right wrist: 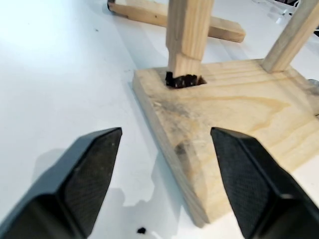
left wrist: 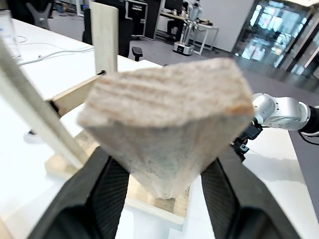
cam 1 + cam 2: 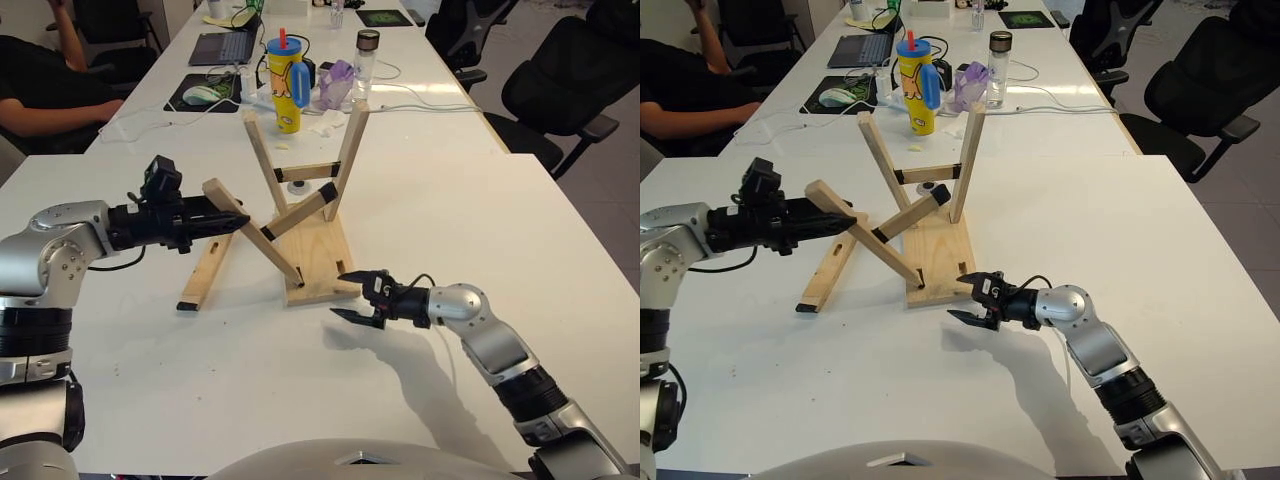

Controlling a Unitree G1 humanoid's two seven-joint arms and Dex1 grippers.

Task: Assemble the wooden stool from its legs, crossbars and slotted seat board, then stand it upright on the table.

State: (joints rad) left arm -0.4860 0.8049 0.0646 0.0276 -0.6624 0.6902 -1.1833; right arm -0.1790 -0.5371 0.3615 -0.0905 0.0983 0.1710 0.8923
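head camera first: the stool is half built and sits upside down on the white table (image 3: 430, 230), with the seat board (image 3: 322, 262) lying flat. the left gripper (image 3: 228, 222) is clamped tight on the top end of a slanted leg (image 3: 262, 240). that leg's far end, away from the jaws, sits in a slot at the board's near edge. beyond those jaws the upright legs (image 3: 350, 150) rise from the far side of the board with a crossbar (image 3: 306, 172) between them. a second crossbar (image 3: 303, 210) runs from the slanted leg toward them. below the left jaws a loose leg (image 3: 205, 268) lies flat on the table. the right gripper (image 3: 340, 295) hangs low over the table with its jaws spread wide. the board's near corner is just ahead of its tips, and it doesn't look like they're touching. a yellow cup (image 3: 285, 85) stands way back on the next table.

left wrist cam: the cut end of the slanted leg is squeezed between the two black pads (image 2: 94, 194). past the jaws you get the seat board, both upright legs and the crossbar, with the right gripper off beyond the board.

right wrist cam: both pads are well apart with nothing gripped. the board's corner points into the gap just ahead of them. straight out from the jaws the slanted leg's foot sits in its dark slot, and the loose leg lies on the table behind it.
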